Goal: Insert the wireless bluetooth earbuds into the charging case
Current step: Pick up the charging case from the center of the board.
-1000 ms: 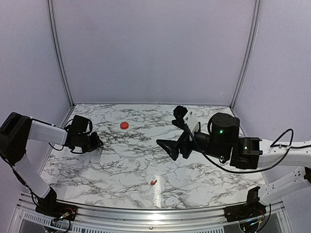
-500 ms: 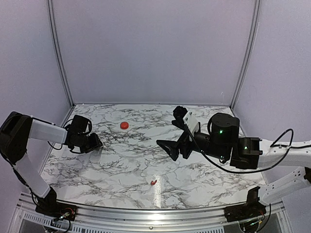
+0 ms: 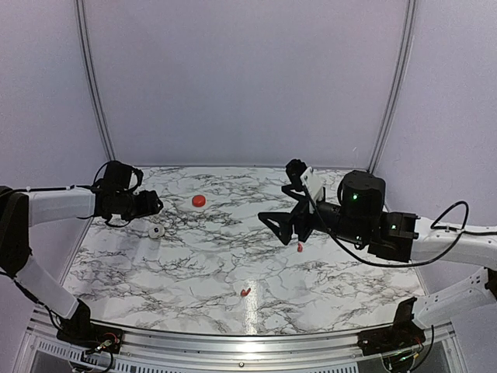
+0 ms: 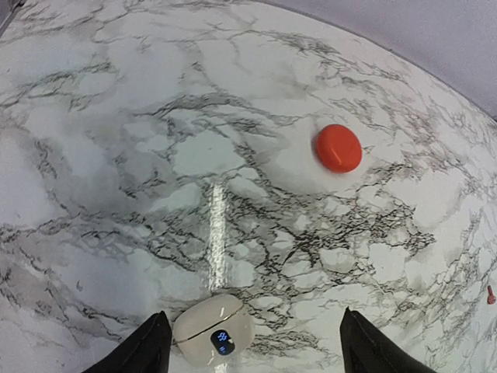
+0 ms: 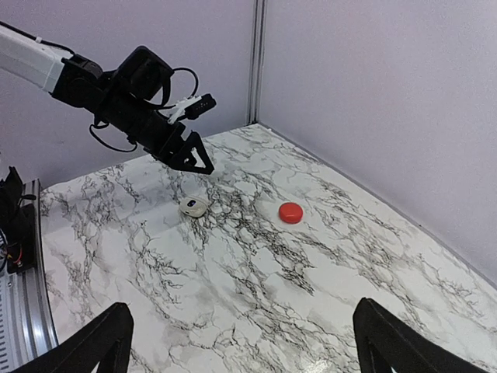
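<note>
Two earbuds lie loose on the worktop (image 3: 194,264): one earbud (image 3: 245,292) near the front middle, the other earbud (image 3: 300,247) just under the right hand (image 3: 283,225). Right hand is released, fingers wide, nothing between them. Case (image 3: 199,200) sits at the back, left of centre, well apart from both earbuds. Left hand (image 3: 154,207) hangs above the worktop at far left, fingers spread, grasping nothing. White pod (image 4: 213,336) with a lit display lies under it on the worktop, between the fingertips, untouched.
</note>
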Motion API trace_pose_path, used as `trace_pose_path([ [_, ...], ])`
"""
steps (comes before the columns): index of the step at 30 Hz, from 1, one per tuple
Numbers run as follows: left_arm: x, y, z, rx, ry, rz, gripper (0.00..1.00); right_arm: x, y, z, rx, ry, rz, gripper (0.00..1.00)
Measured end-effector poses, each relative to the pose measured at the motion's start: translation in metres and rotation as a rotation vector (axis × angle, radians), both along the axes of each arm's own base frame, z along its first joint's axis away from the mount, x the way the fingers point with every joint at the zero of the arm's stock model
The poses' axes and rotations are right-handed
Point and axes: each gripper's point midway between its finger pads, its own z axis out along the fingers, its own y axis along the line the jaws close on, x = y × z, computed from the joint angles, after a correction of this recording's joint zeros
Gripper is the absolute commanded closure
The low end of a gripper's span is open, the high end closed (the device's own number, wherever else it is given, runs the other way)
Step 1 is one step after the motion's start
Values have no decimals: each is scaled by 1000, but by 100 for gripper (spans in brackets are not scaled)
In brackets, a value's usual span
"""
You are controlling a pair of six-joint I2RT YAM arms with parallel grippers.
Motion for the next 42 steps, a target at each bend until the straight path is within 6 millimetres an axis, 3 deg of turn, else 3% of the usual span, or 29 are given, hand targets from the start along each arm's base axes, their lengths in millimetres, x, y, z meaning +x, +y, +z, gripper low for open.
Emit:
trace_pose_path([
  [6,28,-42,14,-8,-44,-185,23,15,-12,-4,47,76,-1,2],
  [14,58,-96,-16,61,-25,-367,30,25,-24,-20,62,145,-8,1],
  [20,78,-105,-43,108,-5,-428,32,31,-30,-23,67,161,-16,1],
  [33,116,-118,-64,170,-20,-488,36,36,-35,-22,75,166,-12,1],
  [42,129,-123,-81,211,10,-505,46,39,-38,-22,77,167,-15,1],
])
